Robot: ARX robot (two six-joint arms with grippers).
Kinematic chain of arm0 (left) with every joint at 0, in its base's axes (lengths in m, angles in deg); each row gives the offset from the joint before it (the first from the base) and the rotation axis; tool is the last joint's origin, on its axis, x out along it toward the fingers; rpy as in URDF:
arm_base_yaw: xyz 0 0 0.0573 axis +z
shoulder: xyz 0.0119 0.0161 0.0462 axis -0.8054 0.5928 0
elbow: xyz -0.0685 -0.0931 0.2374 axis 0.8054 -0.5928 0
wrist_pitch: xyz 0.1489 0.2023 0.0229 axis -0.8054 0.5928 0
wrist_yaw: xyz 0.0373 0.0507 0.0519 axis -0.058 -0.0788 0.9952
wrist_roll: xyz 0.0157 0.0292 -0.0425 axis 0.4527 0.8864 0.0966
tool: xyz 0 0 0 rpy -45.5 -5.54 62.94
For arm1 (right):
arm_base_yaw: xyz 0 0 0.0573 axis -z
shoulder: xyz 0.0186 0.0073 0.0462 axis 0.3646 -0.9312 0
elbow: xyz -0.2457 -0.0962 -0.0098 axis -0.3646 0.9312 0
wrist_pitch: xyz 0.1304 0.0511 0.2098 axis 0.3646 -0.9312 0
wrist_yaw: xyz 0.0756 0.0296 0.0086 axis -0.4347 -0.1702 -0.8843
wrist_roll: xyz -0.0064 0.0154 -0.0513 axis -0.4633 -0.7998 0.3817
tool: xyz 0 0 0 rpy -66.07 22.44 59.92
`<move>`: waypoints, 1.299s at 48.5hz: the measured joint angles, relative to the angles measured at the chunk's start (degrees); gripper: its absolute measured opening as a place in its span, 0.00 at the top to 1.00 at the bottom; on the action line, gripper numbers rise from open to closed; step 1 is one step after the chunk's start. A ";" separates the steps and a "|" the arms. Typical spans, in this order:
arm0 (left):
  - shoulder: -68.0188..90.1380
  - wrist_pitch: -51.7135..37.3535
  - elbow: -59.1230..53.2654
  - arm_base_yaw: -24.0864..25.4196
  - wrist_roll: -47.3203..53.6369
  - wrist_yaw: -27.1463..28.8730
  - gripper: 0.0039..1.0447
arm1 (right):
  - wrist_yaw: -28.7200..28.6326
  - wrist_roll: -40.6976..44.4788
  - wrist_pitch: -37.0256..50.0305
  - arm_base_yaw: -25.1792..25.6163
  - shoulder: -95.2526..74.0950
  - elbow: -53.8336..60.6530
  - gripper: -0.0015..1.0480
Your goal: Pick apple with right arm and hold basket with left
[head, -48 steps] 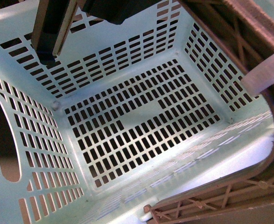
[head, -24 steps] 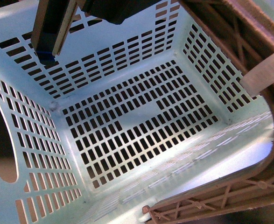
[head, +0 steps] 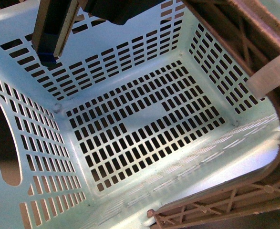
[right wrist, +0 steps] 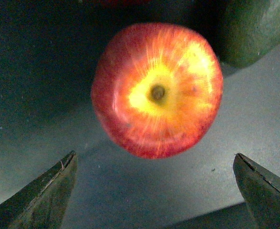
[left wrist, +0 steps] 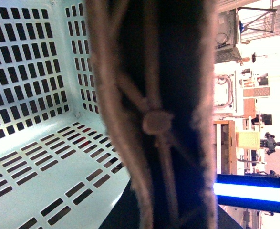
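— Where is the apple (right wrist: 157, 90)?
— On the grey tabletop (right wrist: 264, 124), stem hollow turned up to the right wrist camera, with a dark green thing (right wrist: 254, 28) just beside it. It is not in the basket (head: 149, 112), whose slotted floor shows bare in the front view.
— And the right fingers (right wrist: 154, 167)?
— Spread wide, one tip at each side, holding nothing. The apple lies ahead of the tips and apart from both.
— How would you take it?
— Across its fullest girth, one finger on each flank, centred on the stem. I judge it firm and fairly heavy for its size, with smooth glossy skin. A grip set high or off-centre could squirt it out or send it rolling. It bruises too, so close only enough to carry it.
— The left side?
— The brown latticed handle (left wrist: 154, 119) fills the left wrist view, blurred and very close. The left fingers don't show plainly, so I cannot tell whether they are closed on it. In the front view a dark bar with a blue tip (head: 48, 47) hangs before the far wall, and I can't say what part that is.
— How will the basket behave?
— It is stiff, light plastic, but bulky, and it sits tipped toward the front camera. Held by a handle alone I'd expect it to swing, so the apple should go in gently
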 joint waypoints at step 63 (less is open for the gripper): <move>0.00 0.00 -0.02 0.00 0.00 -0.02 0.95 | -5.68 -0.61 -5.99 3.69 28.09 7.30 0.30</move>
